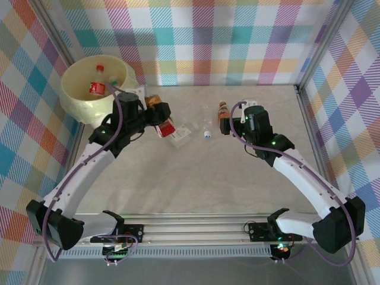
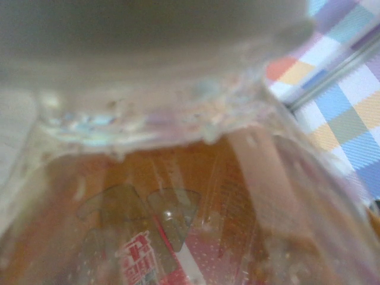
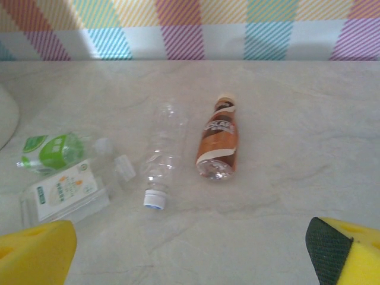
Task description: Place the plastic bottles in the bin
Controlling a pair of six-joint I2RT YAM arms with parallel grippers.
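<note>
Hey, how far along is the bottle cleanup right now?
At least two bottles lie in the bin. The left tool grips a red-labelled bottle. Left to do: the brown bottle, clear blue-capped bottle, green-labelled bottle and white-labelled bottle.

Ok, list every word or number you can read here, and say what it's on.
Nothing reads clearly.
On the red-labelled clear plastic bottle: white characters, too blurred.
On the brown-and-orange plastic bottle: dark-band lettering, too small.
On the white-labelled flattened clear bottle: green print, too small.
</note>
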